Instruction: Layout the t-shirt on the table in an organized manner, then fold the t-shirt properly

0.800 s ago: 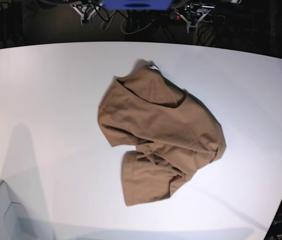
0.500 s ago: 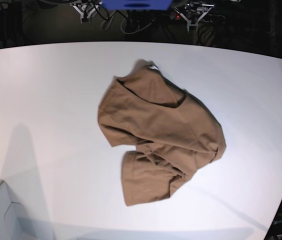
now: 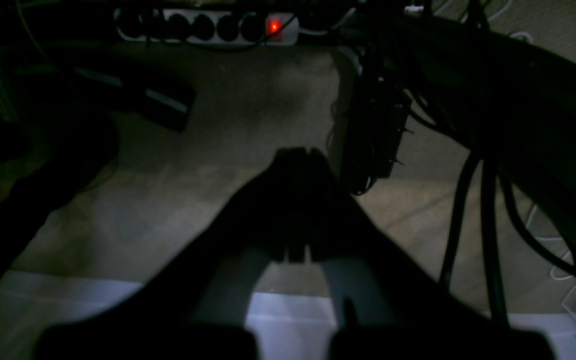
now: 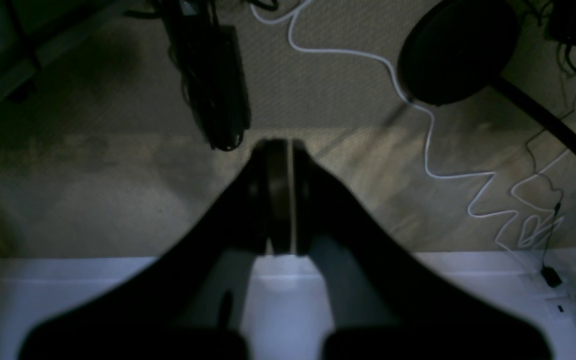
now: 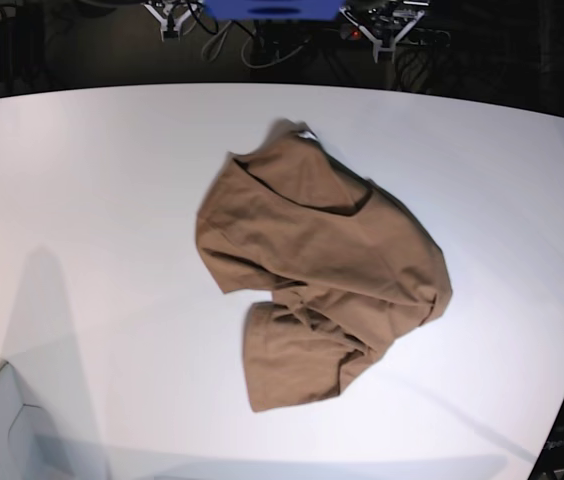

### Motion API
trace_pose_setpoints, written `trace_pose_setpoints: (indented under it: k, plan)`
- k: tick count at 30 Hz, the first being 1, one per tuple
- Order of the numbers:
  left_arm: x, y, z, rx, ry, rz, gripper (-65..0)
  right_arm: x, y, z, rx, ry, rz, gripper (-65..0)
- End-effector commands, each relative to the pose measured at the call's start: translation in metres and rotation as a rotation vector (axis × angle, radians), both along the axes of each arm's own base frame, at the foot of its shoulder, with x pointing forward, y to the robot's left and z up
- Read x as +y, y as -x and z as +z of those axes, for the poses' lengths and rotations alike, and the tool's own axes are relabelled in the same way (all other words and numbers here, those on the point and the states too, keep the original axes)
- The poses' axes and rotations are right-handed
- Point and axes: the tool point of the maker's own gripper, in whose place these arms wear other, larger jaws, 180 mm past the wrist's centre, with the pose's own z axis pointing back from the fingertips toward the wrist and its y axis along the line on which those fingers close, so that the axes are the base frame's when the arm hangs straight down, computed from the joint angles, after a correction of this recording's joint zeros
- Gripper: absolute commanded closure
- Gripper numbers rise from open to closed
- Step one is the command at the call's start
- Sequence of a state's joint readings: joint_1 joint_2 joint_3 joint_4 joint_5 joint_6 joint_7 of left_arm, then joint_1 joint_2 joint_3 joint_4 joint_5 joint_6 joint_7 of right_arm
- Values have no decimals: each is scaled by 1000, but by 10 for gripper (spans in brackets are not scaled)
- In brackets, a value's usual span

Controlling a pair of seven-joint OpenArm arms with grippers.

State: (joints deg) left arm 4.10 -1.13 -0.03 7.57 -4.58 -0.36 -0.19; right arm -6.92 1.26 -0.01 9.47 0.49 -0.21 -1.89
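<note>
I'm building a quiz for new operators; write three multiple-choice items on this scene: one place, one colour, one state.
1. Where does the shirt lie?
A. mid-table
B. on the floor
C. in a claw

2. What colour is the shirt?
A. blue
B. brown
C. white

3. How does the shirt lie?
A. neatly folded
B. spread flat
C. crumpled

Key: 1 A, it rests on the white table, clear of its edges; 2 B, the fabric is tan-brown; 3 C, the lower part is bunched and doubled over.
</note>
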Motion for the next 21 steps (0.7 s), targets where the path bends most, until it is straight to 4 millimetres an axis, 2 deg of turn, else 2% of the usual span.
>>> trace_pose_setpoints:
  k: [1, 2, 5, 6, 7, 10, 13, 14, 21]
  plan:
    - [3, 12, 0, 11, -8, 6, 0, 1, 3, 1, -6, -8, -3, 0]
    - [6, 12, 1, 2, -11, 5, 0, -1, 9, 2, -8, -4, 0, 0]
    - [20, 17, 8, -53, -26, -1, 0, -6, 8, 12, -109, 7, 12, 0]
    - [18, 20, 12, -74, -20, -3, 0, -9, 10, 18, -146, 12, 17, 0]
    - [16, 21, 18, -102, -16, -6, 0, -16, 10, 26, -187, 23, 26, 0]
    - [28, 27, 41, -177, -26, -33, 0, -25, 2, 56, -315, 41, 46, 0]
    - [23, 25, 72, -271, -10, -52, 0, -33, -16, 92, -442, 57, 77, 0]
    - [27, 21, 84, -305, -15, -67, 0, -37, -23, 104, -476, 61, 89, 0]
    - [22, -9, 161, -505, 8, -128, 0, -34, -74, 178, -695, 61, 141, 0]
